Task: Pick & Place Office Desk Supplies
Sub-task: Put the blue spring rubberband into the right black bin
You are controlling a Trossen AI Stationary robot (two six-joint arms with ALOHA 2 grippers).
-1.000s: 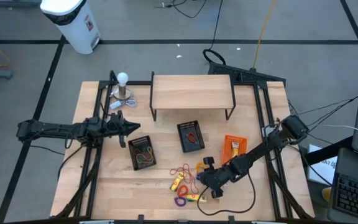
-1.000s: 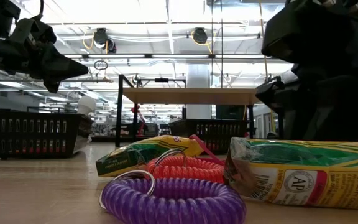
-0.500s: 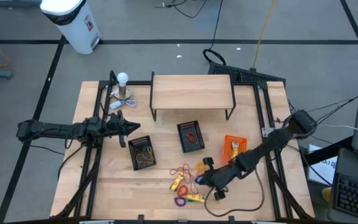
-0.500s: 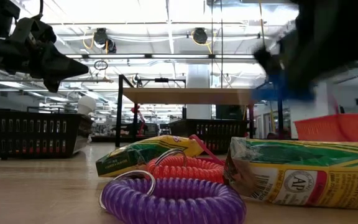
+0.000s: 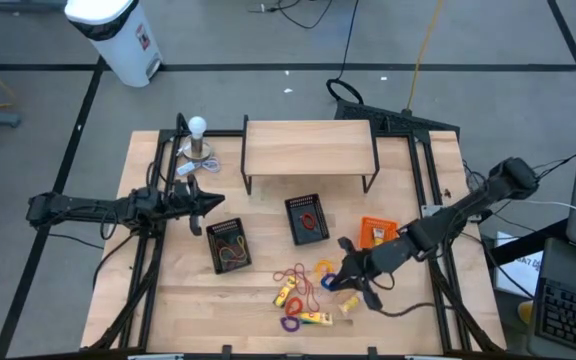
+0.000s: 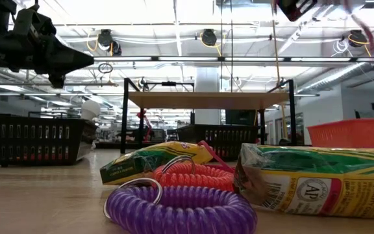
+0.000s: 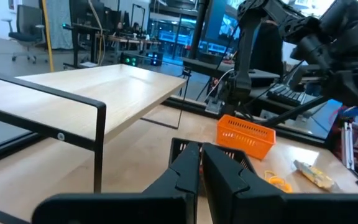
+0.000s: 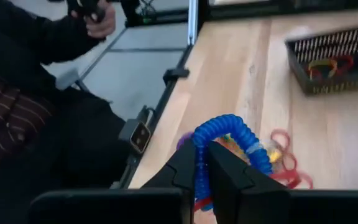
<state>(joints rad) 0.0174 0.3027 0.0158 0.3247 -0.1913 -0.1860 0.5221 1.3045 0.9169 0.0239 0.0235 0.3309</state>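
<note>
My right gripper (image 5: 340, 276) hangs over the loose pile near the table's front and is shut on a blue coiled loop (image 8: 227, 127). Under it lie a purple coil (image 6: 180, 209), a red coil (image 6: 193, 174), thin red loops (image 5: 293, 275), a yellow loop (image 5: 325, 267) and yellow packets (image 6: 320, 179) (image 5: 286, 294), all resting flat on the wood. My left gripper (image 5: 216, 203) waits shut above the table's left side, beside a black basket (image 5: 230, 245). My right gripper pinches the blue coiled loop between its two fingers at one stretch of the coil (image 8: 201, 163). The rest of the loop arches out ahead of the fingertips. The fingers slant down from the table's right. The loop is lifted clear of the pile.
A second black basket (image 5: 306, 218) holds a red loop. An orange basket (image 5: 376, 233) sits close to the right arm. A wooden shelf (image 5: 308, 150) stands at the far side, with a white ball-topped stand (image 5: 198, 140) to its left. A person's hand and dark sleeve (image 8: 95, 15) show beyond the table's near edge.
My right gripper has risen from the pile, carrying the blue coil up with it, and has left the low view almost entirely. It has gone almost straight up. The pile beneath has stayed in place.
</note>
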